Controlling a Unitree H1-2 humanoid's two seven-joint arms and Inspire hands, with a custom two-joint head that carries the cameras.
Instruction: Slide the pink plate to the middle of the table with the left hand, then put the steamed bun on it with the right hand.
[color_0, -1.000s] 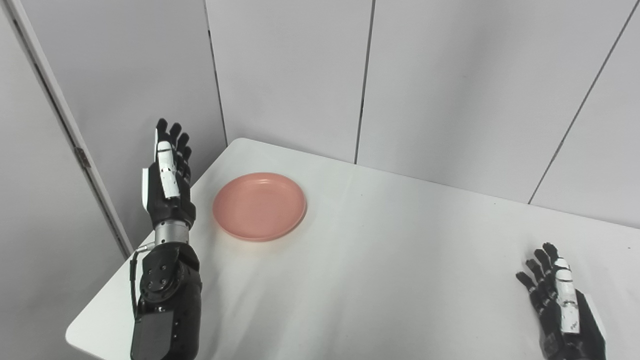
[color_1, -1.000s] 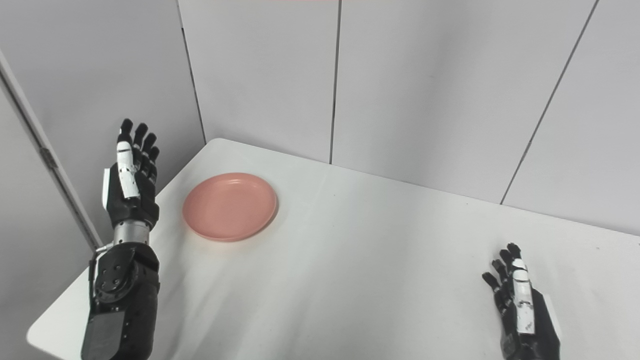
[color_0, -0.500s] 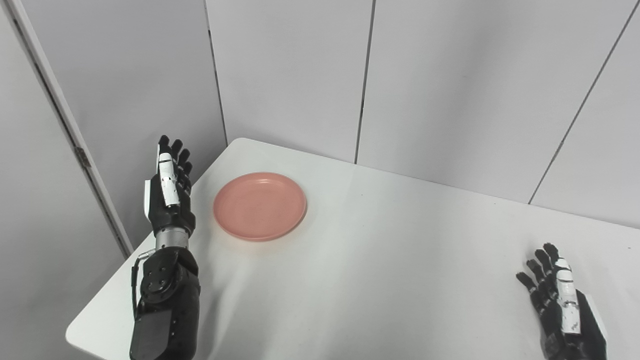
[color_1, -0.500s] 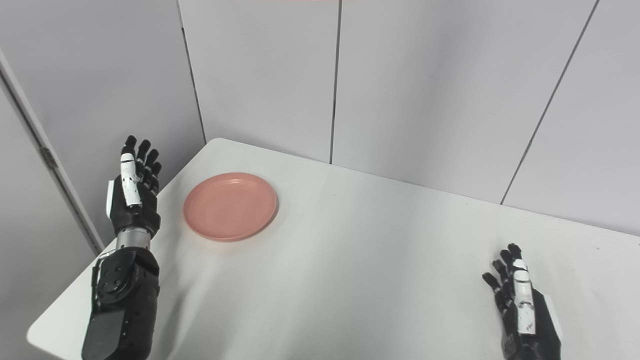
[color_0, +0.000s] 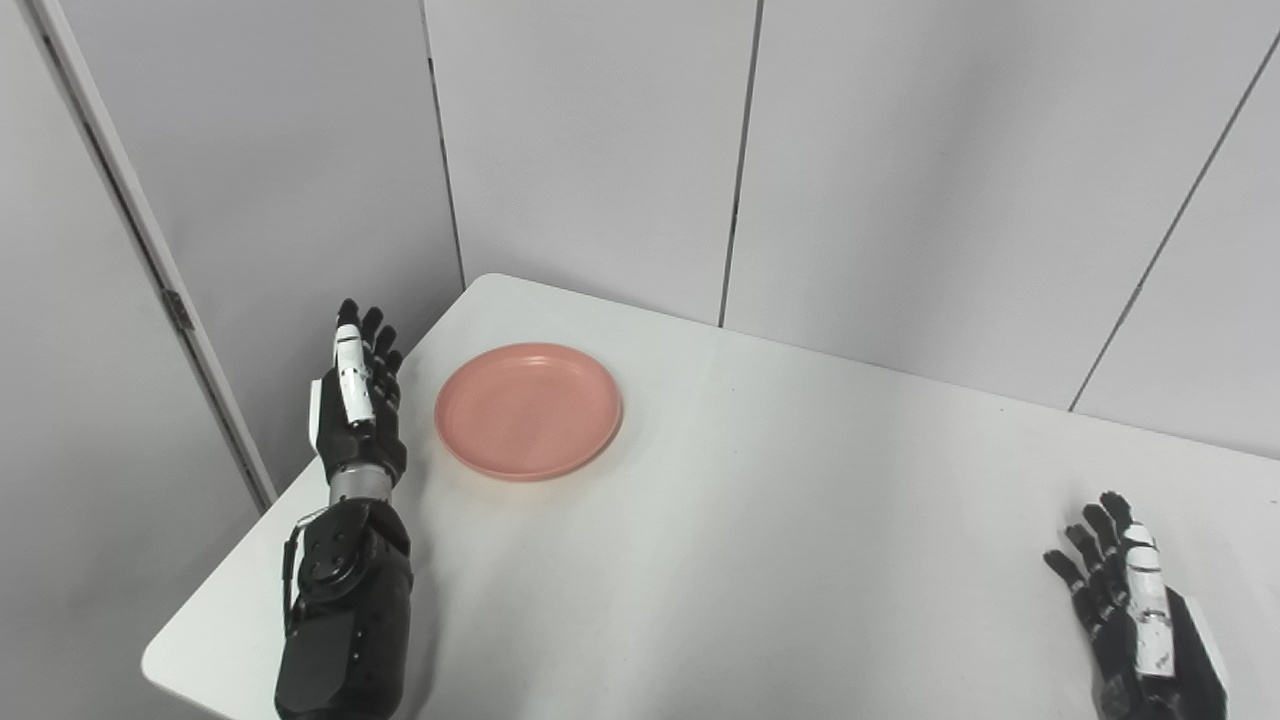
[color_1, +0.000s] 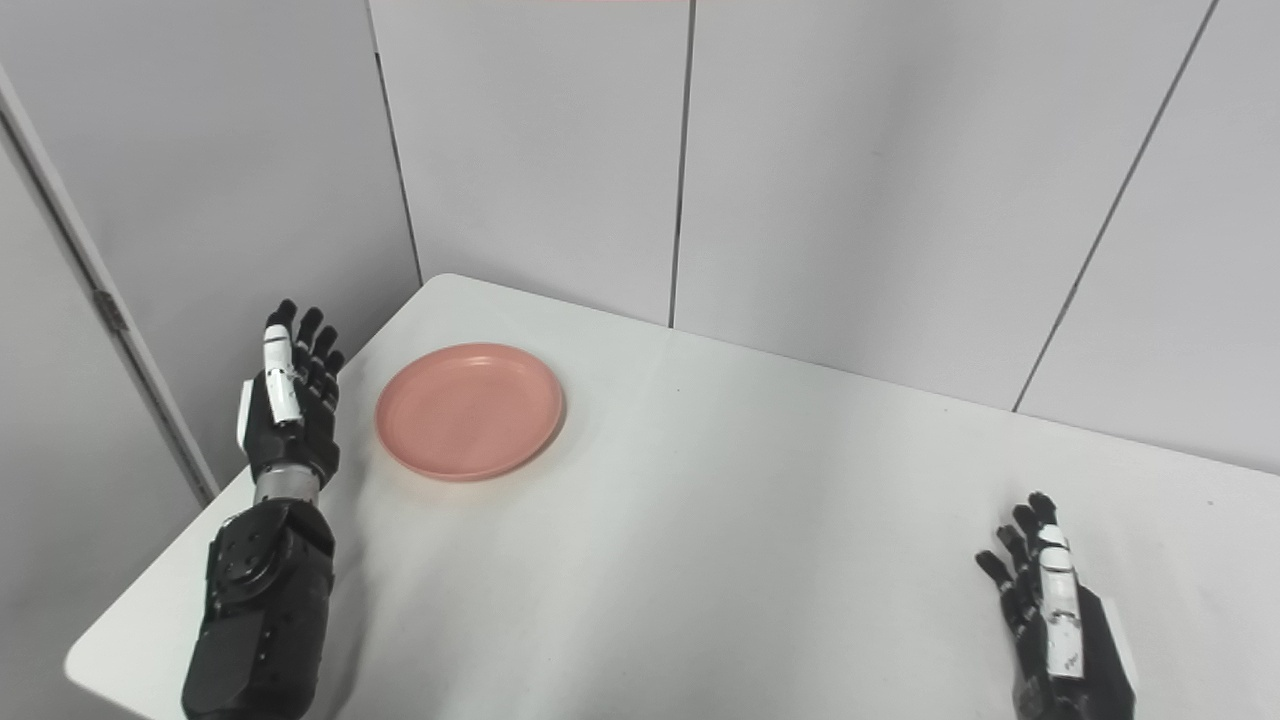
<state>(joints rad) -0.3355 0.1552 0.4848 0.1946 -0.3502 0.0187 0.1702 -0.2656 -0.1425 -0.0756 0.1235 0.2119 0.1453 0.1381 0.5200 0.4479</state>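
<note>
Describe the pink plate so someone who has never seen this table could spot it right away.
Start at the white table set against grey wall panels and look to its far left corner. There lies the round, shallow pink plate, empty, just right of the raised black left hand with its fingers apart. It is the only coloured thing on the white surface; the right hand is far off, at the near right.

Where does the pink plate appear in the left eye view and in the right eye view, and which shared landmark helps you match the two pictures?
Left eye view: the pink plate lies left of centre, on the table's far left part.
Right eye view: the pink plate sits further left in the picture.
Shared landmark: the open left hand, upright just left of the plate.
</note>
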